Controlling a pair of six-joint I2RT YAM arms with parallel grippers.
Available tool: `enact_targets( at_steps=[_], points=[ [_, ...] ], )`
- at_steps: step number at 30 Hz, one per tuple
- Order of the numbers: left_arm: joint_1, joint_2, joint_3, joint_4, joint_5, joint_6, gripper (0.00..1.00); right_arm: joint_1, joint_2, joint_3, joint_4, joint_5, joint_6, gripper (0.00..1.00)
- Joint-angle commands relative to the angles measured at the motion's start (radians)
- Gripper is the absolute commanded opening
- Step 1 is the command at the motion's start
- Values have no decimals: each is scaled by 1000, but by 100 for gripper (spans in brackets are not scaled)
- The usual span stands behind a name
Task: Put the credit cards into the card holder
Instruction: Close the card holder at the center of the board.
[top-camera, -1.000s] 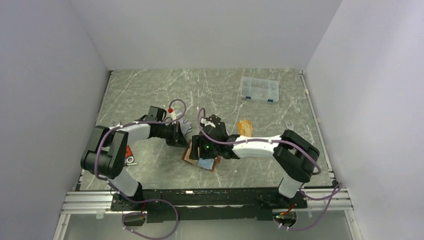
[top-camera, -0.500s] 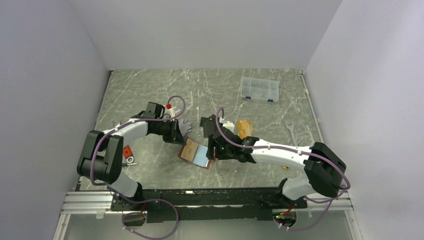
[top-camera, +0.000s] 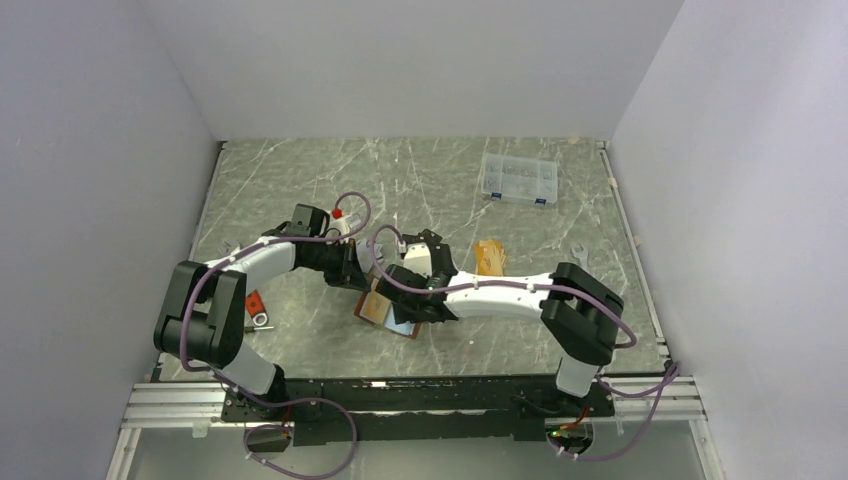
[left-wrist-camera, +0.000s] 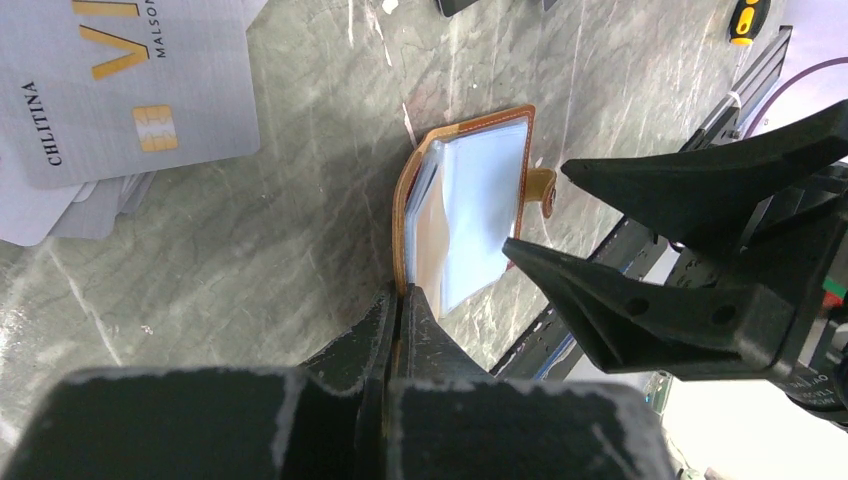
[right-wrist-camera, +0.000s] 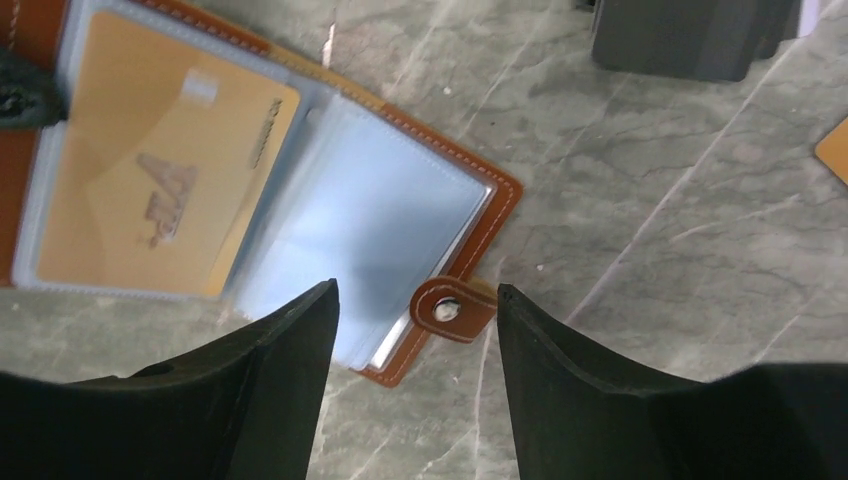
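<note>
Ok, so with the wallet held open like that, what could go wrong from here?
The left gripper pinches only one edge of the card holder, so a push from the open right gripper could twist it loose. It straddles the snap tab and might snag it or a loose clear sleeve. The gold card already pocketed could slide out.

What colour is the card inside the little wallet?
Orange-gold. The card sits in a clear pocket of the card holder; right wrist view shows it best.
</note>
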Motion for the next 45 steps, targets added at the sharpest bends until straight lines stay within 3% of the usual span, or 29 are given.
enact_targets(
  at_steps=[1,4,7,12,17,22,28,36,45],
  points=[
    [2,-26,30,-15,3,22,0,-1,35,69,-113,121,17,57],
    [3,-30,28,-14,1,21,0,-2,27,50,-125,135,33,47],
    [3,-27,35,-20,1,27,0,-1,11,29,-122,136,40,30],
    [2,-37,49,-41,-21,41,0,-1,-26,-5,-128,136,77,22],
    [2,-36,59,-50,-47,50,0,-2,-35,-36,-131,118,125,0],
    [-17,-26,108,-82,-60,48,0,-14,-75,-120,-44,72,147,0],
    [-88,-12,201,-151,-95,51,0,-65,-178,-268,189,26,188,0],
    [-182,19,224,-140,-193,65,0,-81,-222,-314,387,-44,152,0],
    [-271,64,251,-118,-182,0,6,-89,-175,-350,518,-108,147,0]
  ],
)
